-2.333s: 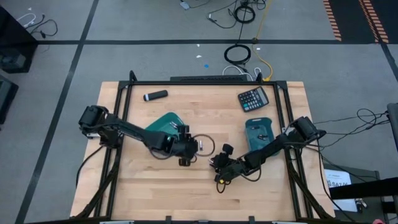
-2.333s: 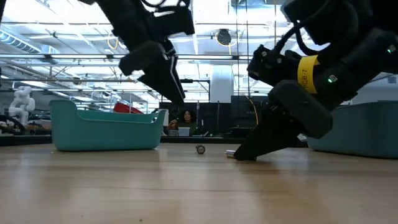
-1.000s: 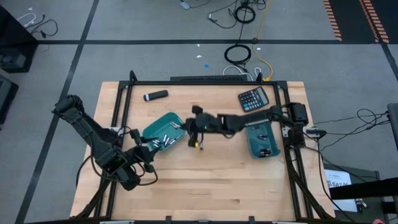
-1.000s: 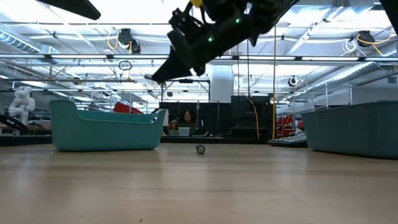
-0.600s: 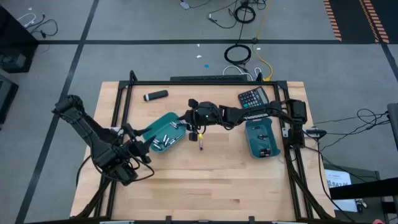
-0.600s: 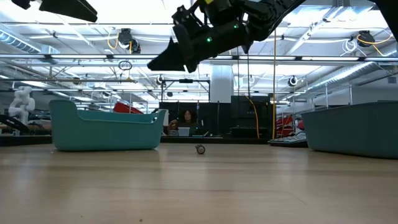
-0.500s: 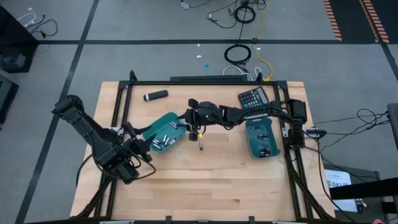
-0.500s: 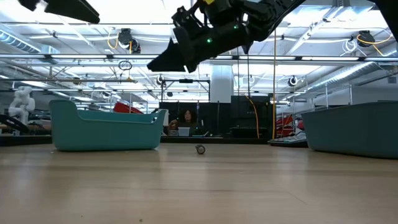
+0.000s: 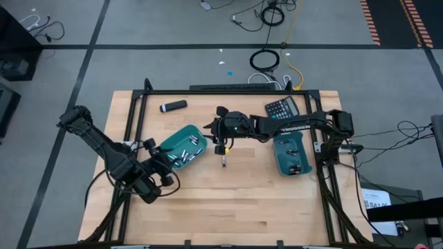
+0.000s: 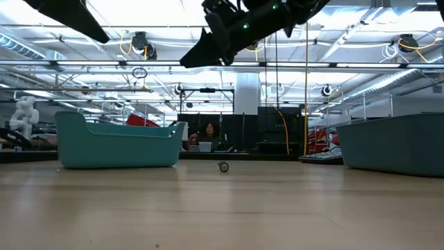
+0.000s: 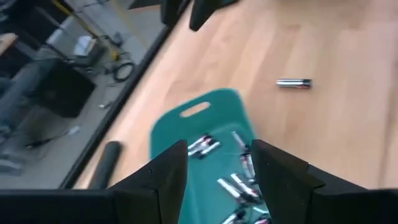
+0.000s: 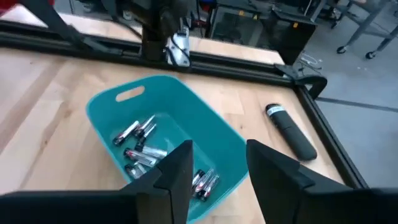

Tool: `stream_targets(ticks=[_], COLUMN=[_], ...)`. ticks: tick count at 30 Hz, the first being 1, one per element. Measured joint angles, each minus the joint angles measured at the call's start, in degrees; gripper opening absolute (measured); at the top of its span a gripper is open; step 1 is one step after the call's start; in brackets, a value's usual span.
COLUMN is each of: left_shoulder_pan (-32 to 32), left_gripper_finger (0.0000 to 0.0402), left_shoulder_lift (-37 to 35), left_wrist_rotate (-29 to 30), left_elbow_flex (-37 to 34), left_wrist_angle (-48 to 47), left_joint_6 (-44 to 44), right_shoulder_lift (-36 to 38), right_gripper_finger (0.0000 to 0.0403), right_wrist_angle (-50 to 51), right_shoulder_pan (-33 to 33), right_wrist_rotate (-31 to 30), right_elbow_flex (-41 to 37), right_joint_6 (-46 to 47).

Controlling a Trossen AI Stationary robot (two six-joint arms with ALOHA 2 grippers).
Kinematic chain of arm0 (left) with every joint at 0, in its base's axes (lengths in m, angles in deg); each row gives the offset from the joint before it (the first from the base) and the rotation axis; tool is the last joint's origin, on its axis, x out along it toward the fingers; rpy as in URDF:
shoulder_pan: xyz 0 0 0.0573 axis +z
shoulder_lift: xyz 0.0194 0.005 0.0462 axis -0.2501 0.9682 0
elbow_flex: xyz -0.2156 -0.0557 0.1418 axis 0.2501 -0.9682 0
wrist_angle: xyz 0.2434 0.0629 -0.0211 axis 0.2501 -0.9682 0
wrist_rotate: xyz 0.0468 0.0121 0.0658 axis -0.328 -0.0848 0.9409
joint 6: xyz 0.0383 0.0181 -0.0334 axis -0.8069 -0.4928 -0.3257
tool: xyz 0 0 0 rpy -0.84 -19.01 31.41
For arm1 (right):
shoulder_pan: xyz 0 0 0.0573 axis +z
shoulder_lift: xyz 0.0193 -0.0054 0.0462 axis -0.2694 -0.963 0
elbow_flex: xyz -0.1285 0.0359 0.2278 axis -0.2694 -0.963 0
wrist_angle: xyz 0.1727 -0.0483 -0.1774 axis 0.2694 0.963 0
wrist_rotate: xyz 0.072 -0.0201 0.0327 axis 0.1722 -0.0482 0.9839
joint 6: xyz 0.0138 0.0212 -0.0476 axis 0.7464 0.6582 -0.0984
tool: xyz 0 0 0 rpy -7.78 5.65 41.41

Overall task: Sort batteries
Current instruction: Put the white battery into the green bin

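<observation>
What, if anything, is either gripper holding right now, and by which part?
Nothing is held. The right gripper hangs open and empty above the teal bin of batteries. The left gripper is open and empty too, raised over the table's near left part.

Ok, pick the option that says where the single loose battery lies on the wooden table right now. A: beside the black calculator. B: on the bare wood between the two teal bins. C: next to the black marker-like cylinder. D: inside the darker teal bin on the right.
B: in the high view the small silvery battery lies alone on bare wood, between the light teal plastic bin and the darker teal bin.
</observation>
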Motion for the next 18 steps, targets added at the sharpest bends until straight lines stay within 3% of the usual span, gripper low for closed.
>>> stream_targets(ticks=[5,10,14,18], left_shoulder_pan=[0.0,-0.6,0.4,3.3], left_gripper_finger=[0.0189,0.0189,0.0189,0.0189], left_shoulder_lift=[0.0,0.0,0.0,0.0], left_wrist_rotate=[-5.1,-15.8,-20.5,-18.9], left_elbow_flex=[0.0,0.0,0.0,0.0], left_wrist_angle=[11.0,26.5,37.8,42.9], left_joint_6=[-8.8,-24.4,-35.1,-40.8], right_shoulder_lift=[3.1,10.0,15.8,18.0], right_gripper_finger=[0.0129,0.0124,0.0123,0.0123], right_wrist_angle=[1.9,-6.3,-20.1,-35.0], right_shoulder_pan=[2.8,7.5,11.2,11.4], right_wrist_rotate=[-8.8,-21.9,-38.3,-42.5], right_elbow_flex=[-3.4,-13.9,-23.1,-28.1], right_joint_6=[2.1,4.1,-1.7,-9.2])
